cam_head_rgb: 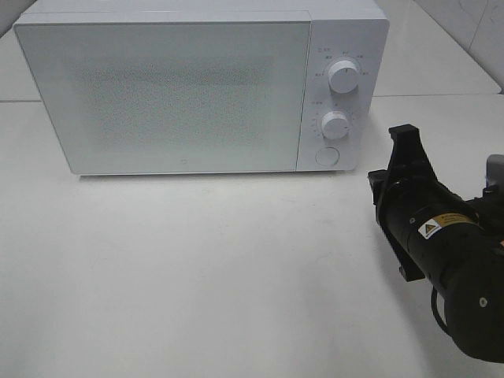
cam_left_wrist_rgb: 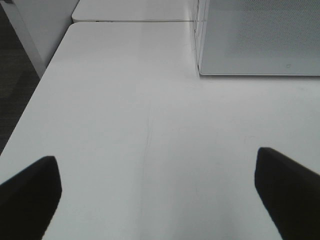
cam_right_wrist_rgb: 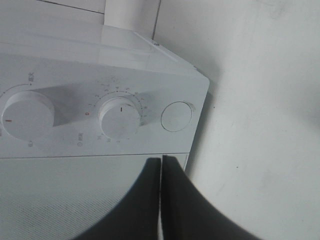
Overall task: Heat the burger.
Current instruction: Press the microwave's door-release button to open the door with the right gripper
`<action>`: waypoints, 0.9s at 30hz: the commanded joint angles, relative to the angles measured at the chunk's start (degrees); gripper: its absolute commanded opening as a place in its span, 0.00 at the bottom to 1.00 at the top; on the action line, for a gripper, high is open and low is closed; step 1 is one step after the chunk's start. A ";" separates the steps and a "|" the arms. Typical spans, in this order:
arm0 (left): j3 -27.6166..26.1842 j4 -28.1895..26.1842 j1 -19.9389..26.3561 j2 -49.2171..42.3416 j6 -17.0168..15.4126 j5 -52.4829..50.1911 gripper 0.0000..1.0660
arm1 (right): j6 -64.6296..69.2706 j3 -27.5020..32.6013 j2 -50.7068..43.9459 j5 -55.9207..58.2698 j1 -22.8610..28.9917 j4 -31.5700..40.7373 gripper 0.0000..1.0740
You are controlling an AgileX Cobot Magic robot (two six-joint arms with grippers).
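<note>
A big white microwave (cam_head_rgb: 165, 94) stands on the white counter (cam_head_rgb: 197, 276) and fills the upper left and middle of the high view. Its door (cam_head_rgb: 157, 87) is shut. The door is pale and grainy, and nothing can be seen through it.

The burger does not show in any view. So its place and its look cannot be told.

On the right side of the microwave there is a strip with two round white knobs. The top knob (cam_head_rgb: 344, 76) sits above the lower knob (cam_head_rgb: 335, 124). Under them is a flat round button (cam_head_rgb: 327, 156). Small marks ring each knob.

The right gripper (cam_head_rgb: 405, 132) is black and comes in from the lower right of the high view. It points up toward the microwave and is near its right side. The right wrist view shows its jaws pressed tight together, with nothing between them. Their tip lies in front of the edge where the door meets the knob strip.

The left gripper (cam_left_wrist_rgb: 156, 165) shows only in the left wrist view. Its jaws are spread wide, and its two black fingers (cam_left_wrist_rgb: 30, 190) hold nothing. Bare counter lies between them. A corner of the microwave is farther off in that view.
</note>
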 commanded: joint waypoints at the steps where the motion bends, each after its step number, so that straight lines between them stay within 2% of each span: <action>1: -0.06 0.17 0.11 -1.15 -0.11 0.06 0.92 | 2.46 -0.57 -0.23 0.34 0.23 -0.69 0.00; 12: -0.06 0.17 0.11 -1.15 -0.11 0.06 0.92 | 4.01 -1.43 -0.11 4.24 0.06 -0.23 0.00; 23: -0.06 0.23 0.11 -1.15 -0.11 0.06 0.92 | 4.76 -7.51 6.88 4.98 0.06 -1.26 0.00; 27: -0.06 0.23 0.11 -1.15 -0.11 0.06 0.92 | 4.93 -10.66 9.68 5.79 -2.92 -5.39 0.00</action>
